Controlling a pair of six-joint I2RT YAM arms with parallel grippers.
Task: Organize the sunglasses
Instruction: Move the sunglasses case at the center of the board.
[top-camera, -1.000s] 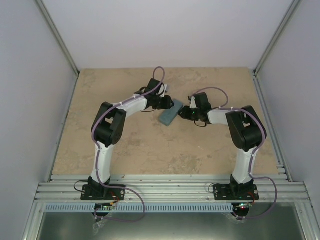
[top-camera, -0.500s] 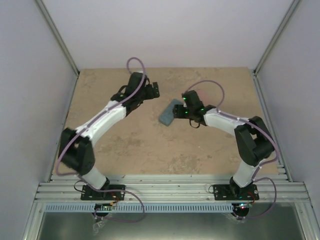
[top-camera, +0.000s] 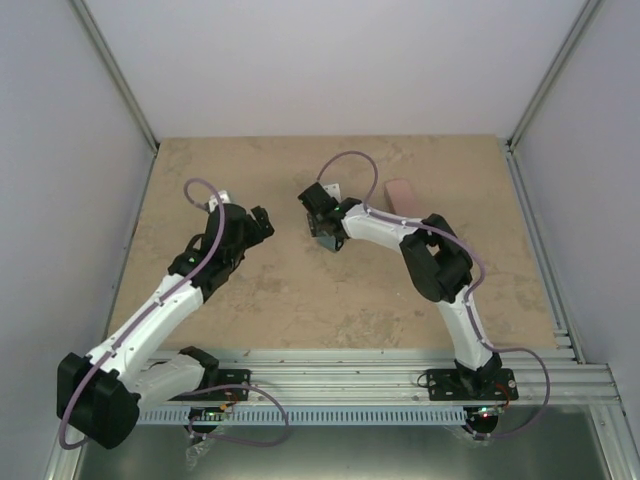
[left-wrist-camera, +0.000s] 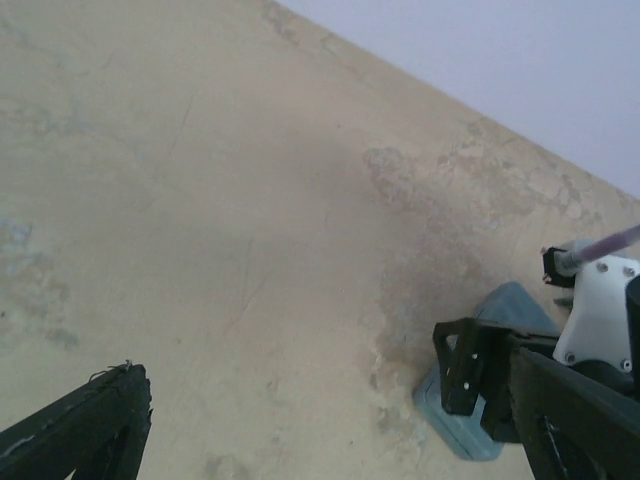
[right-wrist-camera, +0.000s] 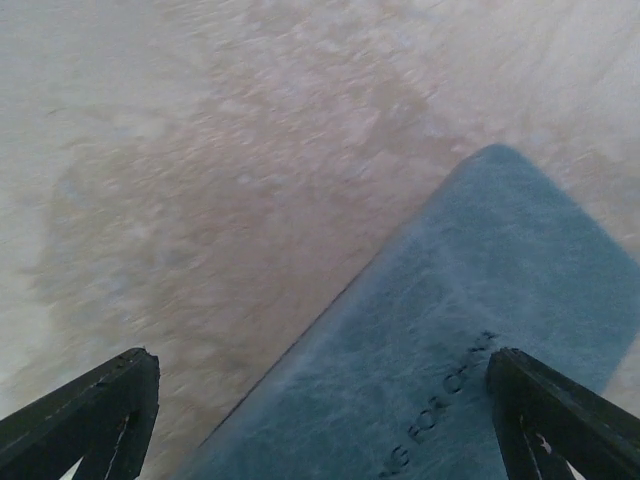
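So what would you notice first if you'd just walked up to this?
Probably the right tool, hanging open just above a blue case in the middle of the tan table. The left tool is open too, a little to the left of it. A pink case lies further back on the right side.
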